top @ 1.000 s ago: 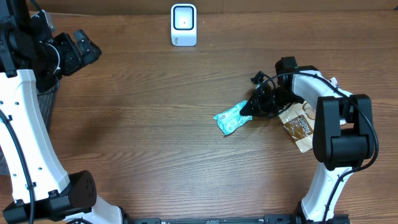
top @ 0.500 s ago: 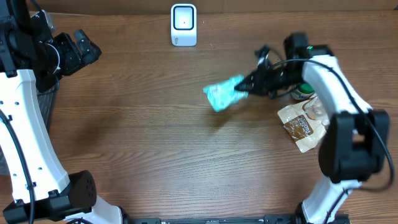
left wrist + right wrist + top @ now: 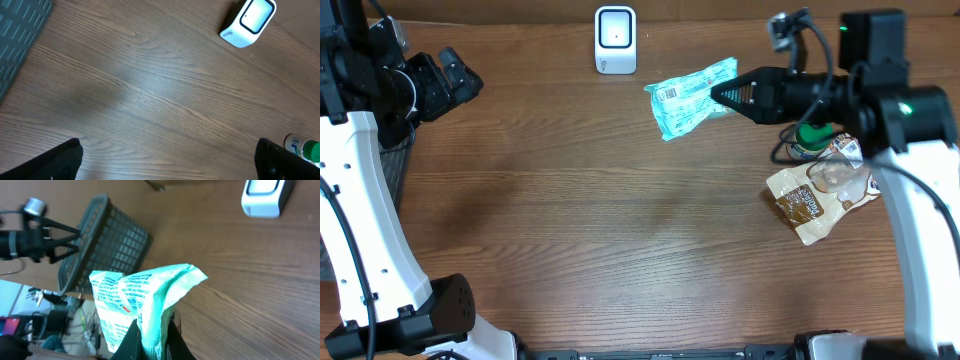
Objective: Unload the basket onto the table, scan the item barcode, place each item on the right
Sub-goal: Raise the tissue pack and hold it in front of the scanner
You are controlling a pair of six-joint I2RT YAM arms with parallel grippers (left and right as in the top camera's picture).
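Stretching across every view is a brown wooden tabletop (image 3: 570, 230) with long grain lines. A white scanner (image 3: 615, 40) stands near its far edge. The right jaws are pinching one end of a teal pouch (image 3: 688, 95). The pouch hangs in the air just to the right of the scanner and does not touch it. A white label shows on the pouch's free end. Under the right arm sit a brown packet (image 3: 807, 205) and a green and white bottle (image 3: 812, 137), close together. The left jaws are spread wide at the far left, with only wood showing between them.

Only the right wrist view shows the room. Beside the tabletop is a dark mesh basket (image 3: 107, 240), and past it is a blur of cluttered things. This view also shows the pouch's writing up close. The left wrist view shows the scanner from the side and the bottle in one corner. From above, the basket is mostly hidden behind the left arm.
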